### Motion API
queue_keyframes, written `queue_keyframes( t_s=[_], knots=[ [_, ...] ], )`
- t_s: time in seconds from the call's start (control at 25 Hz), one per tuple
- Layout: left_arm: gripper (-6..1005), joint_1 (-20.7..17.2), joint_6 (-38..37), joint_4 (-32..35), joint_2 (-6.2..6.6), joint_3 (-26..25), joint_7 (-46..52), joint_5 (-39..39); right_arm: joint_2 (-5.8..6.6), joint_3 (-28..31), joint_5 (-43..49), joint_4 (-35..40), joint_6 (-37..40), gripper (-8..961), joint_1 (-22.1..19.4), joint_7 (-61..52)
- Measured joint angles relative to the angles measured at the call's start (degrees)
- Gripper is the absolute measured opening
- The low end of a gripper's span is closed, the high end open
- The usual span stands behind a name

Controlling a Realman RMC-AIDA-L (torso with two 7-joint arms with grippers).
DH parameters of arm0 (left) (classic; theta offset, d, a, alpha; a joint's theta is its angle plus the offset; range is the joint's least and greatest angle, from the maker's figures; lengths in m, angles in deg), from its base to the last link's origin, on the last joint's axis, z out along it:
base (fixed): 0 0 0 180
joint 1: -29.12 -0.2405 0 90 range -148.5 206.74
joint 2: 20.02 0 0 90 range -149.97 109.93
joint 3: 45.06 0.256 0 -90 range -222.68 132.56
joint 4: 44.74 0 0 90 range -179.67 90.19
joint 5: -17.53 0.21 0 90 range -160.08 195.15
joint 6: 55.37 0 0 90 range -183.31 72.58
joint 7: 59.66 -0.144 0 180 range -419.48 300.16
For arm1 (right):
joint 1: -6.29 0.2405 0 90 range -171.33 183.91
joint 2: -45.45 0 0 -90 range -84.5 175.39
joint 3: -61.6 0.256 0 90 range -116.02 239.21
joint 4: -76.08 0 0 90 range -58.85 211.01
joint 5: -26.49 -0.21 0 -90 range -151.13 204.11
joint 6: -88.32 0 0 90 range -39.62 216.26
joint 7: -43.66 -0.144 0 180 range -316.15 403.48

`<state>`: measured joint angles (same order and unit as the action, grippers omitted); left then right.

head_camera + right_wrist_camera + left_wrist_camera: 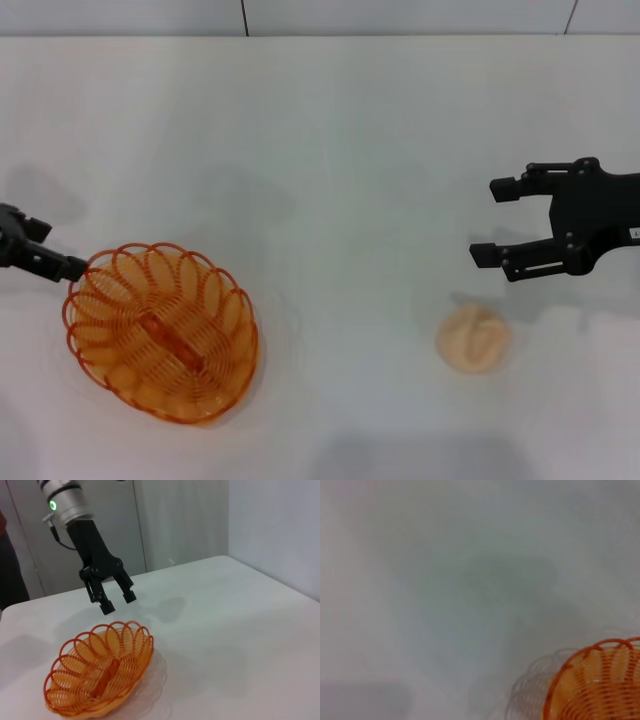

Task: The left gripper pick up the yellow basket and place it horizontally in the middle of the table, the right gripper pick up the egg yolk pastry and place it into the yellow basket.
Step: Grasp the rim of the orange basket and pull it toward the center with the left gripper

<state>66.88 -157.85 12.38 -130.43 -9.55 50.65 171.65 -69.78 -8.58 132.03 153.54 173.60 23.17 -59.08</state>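
Observation:
The yellow basket (160, 330) lies on the white table (330, 150) at the front left, its long axis slanting; it also shows in the left wrist view (600, 685) and the right wrist view (100, 672). My left gripper (65, 250) hangs open just beyond the basket's far-left rim, with nothing between its fingers; the right wrist view shows it (118, 603) slightly above that rim. The egg yolk pastry (473, 340) sits on the table at the front right. My right gripper (482, 220) is open and empty, behind the pastry and a little to its right.
The table's back edge meets a light wall (400, 15). In the right wrist view, the table's side edge (280, 582) runs near a wall.

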Motion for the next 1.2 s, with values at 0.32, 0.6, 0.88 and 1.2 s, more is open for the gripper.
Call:
queue_keyframes(
  t_s=[0.32,0.6,0.88,1.2],
  knots=[
    [880,2.8,4.5,-5.7,-1.34,4.7,2.2,1.6,0.01,-0.3,0.0,0.0,0.1,832,0.0,0.0],
    [879,3.2,5.8,-8.1,-1.64,8.0,3.9,2.2,0.0,-0.3,0.0,0.0,0.3,832,0.0,-0.1],
    [879,3.4,6.0,-8.6,-1.66,8.0,4.6,2.4,0.0,-0.3,0.0,-0.1,0.7,831,-0.1,-0.1],
    [805,3.5,6.7,-9.2,-1.73,8.2,5.7,3.7,0.0,-0.3,0.0,-0.1,0.8,830,-0.2,-0.1]
  ],
)
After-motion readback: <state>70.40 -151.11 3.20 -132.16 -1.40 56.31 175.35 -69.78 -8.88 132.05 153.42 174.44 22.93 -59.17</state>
